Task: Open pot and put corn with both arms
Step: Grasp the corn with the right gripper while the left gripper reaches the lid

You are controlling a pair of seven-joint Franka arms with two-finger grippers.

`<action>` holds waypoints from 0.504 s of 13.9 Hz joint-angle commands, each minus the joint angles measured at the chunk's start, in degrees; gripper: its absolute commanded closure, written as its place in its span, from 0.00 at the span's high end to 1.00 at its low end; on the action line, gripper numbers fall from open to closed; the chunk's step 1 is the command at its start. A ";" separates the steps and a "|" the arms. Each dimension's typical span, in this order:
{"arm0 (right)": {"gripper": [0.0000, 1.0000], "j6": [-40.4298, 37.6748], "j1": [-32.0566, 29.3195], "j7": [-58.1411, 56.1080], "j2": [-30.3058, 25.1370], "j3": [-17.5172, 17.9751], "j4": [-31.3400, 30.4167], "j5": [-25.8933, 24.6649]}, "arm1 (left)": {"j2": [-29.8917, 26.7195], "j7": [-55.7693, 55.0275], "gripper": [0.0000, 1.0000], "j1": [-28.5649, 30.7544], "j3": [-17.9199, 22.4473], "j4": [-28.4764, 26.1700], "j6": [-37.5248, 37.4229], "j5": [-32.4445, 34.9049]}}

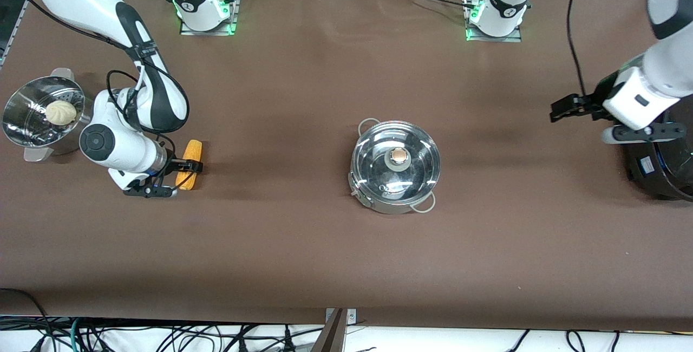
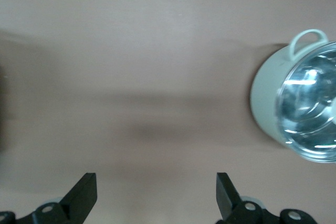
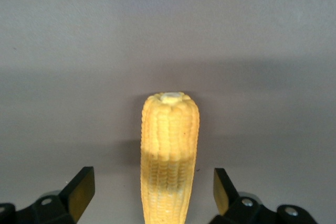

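The right tool [image 3: 149, 195], spread wide, is just above the corn [image 3: 169, 156], whose long axis runs straight out between its fingers. The left tool [image 2: 156, 198], also spread, waits well off from the pot [image 1: 395, 165].

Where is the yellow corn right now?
The corn lies on the table toward the right arm's end, beside the steamer basket holding a bun. The open right gripper is still just above it.

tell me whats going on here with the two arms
The right hand is just above the corn, open, one finger on each side of the cob, which lies on the table. The left hand hangs open above the table, off to one side of the pot, whose glass lid is on.
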 commanded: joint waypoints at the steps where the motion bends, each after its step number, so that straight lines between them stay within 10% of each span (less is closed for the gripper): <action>1: 1.00 3.88 -0.06 -0.31 -2.96 -0.11 -5.33 0.25 | 0.27 -7.52 1.00 -0.31 -5.08 -0.36 3.94 -0.88; 7: 1.00 8.01 -0.41 -0.83 -3.40 -0.37 -9.55 0.34 | 3.43 -16.95 1.00 -4.26 -11.95 0.87 4.39 -2.99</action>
